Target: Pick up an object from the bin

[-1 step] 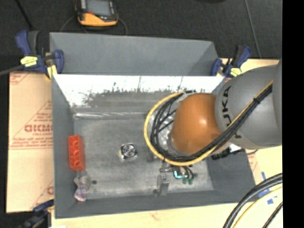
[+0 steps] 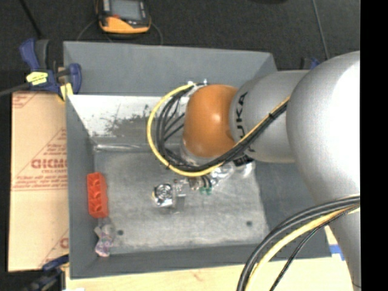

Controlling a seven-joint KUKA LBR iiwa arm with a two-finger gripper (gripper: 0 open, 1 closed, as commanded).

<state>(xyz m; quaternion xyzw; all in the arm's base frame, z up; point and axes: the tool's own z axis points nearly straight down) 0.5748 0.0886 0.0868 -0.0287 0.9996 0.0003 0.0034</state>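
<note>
Two things, a red block (image 2: pixel 97 194) and a clear piece (image 2: pixel 103 238), lie well left of the end effector (image 2: pixel 180 193), whose open-or-closed state cannot be told; seemingly the approach step, next requiring closure on something.

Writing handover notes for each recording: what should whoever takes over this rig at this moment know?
Gripper: low over the middle of the grey metal bin, beside a small shiny silver metal thing. A hold on it cannot be made out.
Other things: red plastic block with holes by the left wall; pale translucent lump in the near-left corner.
Done: nothing seen lifted.
Left: grasp one thing and raise it out.
</note>
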